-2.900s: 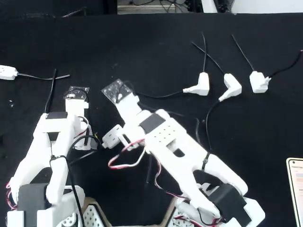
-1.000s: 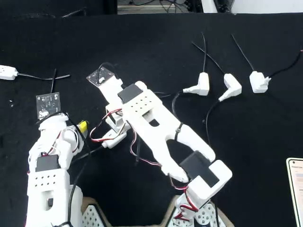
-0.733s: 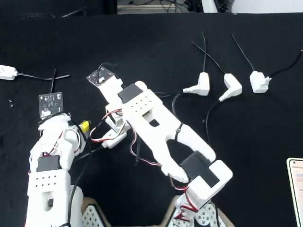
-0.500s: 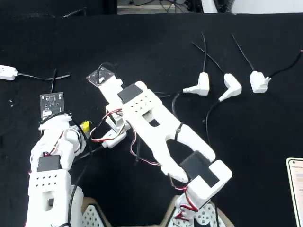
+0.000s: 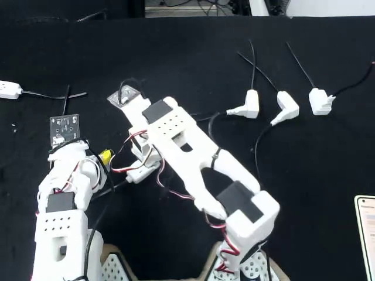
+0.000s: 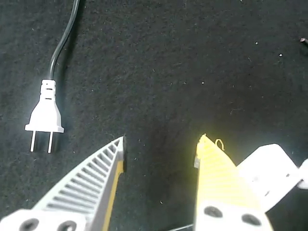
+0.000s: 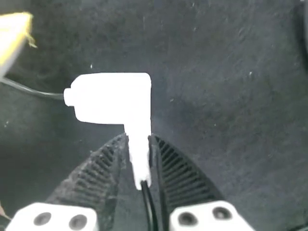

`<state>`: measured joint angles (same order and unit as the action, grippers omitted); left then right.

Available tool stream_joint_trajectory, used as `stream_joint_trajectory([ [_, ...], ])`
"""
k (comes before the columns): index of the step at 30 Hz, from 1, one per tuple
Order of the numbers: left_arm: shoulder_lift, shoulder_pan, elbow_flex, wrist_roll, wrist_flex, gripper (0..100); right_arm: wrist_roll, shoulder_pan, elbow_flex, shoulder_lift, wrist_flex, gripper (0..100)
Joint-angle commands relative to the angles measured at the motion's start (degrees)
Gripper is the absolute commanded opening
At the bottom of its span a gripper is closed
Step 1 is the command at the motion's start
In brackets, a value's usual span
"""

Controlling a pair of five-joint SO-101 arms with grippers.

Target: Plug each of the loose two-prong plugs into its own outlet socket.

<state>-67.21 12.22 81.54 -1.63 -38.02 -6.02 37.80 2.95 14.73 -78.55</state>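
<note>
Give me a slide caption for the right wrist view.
Right gripper shut on a white plug, its front end against a white outlet socket on the black table.

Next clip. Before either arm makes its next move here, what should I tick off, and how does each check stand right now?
1. Is the left claw open and free: ok.
2. Is the two-prong plug inside the left claw's gap: not ok; it lies off to one side, outside the gap.
3. Are the plug's prongs clear: ok; both show bare, with nothing on them.
4. Does the right claw have a firm hold on the other white plug: ok; it is shut on that plug's narrow body.
5. Do the outlet socket's openings face the plug: cannot tell; no openings show on it.
</note>
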Motion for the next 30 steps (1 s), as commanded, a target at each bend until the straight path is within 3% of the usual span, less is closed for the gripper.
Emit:
stream_joint_trajectory([
  [1,-0.97,-0.57,-0.4,-0.44,-0.35,24,-0.09,-0.88,-4.44,1.27,-0.09,1.0],
  [12,-0.97,-0.57,-0.4,-0.44,-0.26,24,-0.18,-0.7,-10.77,2.07,-4.31,1.0],
  [30,-0.97,-0.4,-0.4,-0.44,-0.35,24,-0.26,1.49,-10.95,6.2,-1.49,1.0],
])
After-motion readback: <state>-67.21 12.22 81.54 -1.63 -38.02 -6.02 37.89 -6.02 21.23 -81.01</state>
